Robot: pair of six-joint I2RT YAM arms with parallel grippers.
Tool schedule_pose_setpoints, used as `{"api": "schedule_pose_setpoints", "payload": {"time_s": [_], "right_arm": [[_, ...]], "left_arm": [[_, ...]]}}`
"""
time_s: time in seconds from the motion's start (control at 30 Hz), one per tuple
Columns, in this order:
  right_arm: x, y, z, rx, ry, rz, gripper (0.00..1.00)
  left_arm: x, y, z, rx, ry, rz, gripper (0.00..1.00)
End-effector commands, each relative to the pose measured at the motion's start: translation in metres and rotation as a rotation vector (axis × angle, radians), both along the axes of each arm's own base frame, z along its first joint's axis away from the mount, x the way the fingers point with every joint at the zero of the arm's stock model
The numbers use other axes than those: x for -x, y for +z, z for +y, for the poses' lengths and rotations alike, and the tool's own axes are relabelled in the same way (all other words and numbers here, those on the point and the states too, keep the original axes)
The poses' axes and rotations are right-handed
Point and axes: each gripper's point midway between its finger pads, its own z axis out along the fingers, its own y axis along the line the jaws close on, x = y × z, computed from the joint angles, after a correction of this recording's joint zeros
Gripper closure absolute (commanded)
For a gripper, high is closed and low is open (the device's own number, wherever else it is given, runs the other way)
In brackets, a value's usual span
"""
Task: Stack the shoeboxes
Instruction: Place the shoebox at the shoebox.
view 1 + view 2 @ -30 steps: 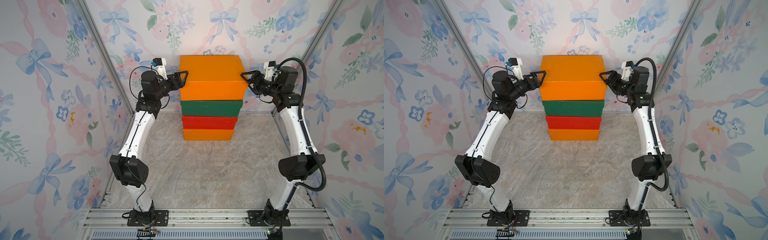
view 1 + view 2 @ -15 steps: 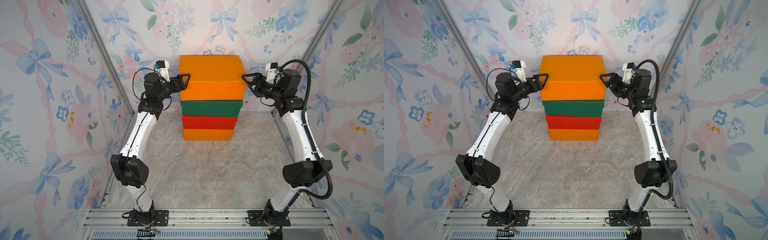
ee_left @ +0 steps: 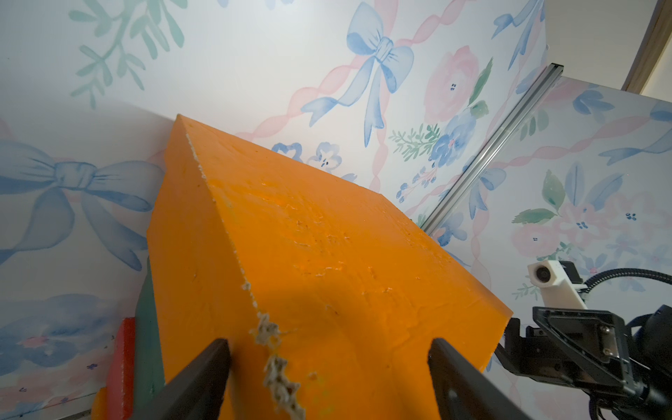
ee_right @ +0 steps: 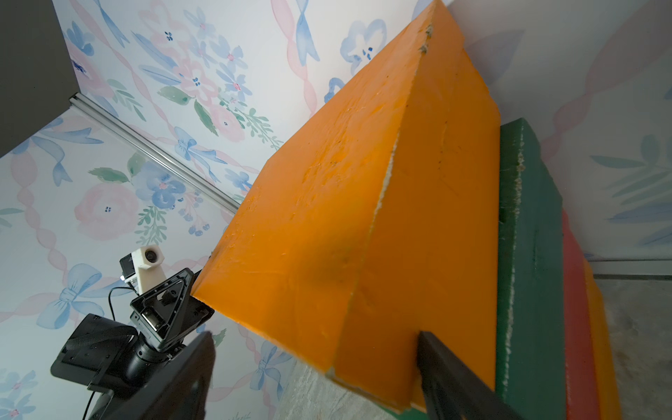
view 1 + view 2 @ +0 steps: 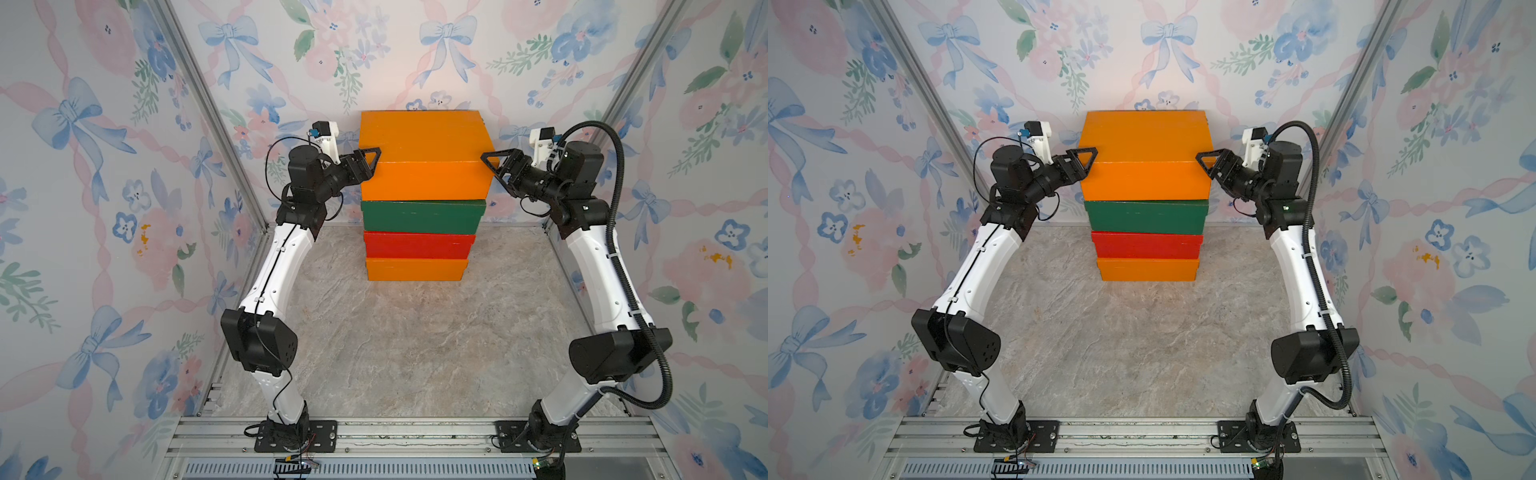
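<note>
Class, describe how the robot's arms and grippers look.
The left arm and right arm have white shells, black joints. The left gripper and right gripper have black triangular jaws, white camera mounts. A black ribbed hose follows the right arm; a thin cable, the left.

The top orange shoebox [image 3: 327, 254] is cardboard under thick matt paint, brush-streaked and slightly rough, chipped along its edges to pale fibrous board. The green shoebox [image 4: 527, 254] wears the same flat paint, flaking pale at one edge. The red shoebox [image 5: 419, 245] and bottom orange shoebox [image 5: 417, 269] look matt too. The tabletop [image 5: 415, 353] has a veined stone look with little sheen. The walls [image 5: 104, 208] are smooth matt print. The frame rails [image 5: 374, 432] are brushed metal. The arm shells [image 5: 282, 266] are smooth white plastic, faintly glossy, with matt black joints [image 5: 259, 345].
</note>
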Motion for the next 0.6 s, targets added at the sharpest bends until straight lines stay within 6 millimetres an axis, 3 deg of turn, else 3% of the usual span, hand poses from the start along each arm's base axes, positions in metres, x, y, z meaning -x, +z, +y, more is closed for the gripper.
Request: {"api": "schedule_pose_setpoints", "payload": {"time_s": [0.0, 0.57], "right_arm": [[0.0192, 0.0195, 0.0120, 0.011, 0.042, -0.072, 0.14], [0.0246, 0.0123, 0.0130, 0.021, 0.039, -0.068, 0.14]], "left_arm": [[0.0117, 0.0134, -0.0042, 0.007, -0.025, -0.027, 0.13], [0.0075, 0.0085, -0.0042, 0.003, -0.023, -0.019, 0.13]]}}
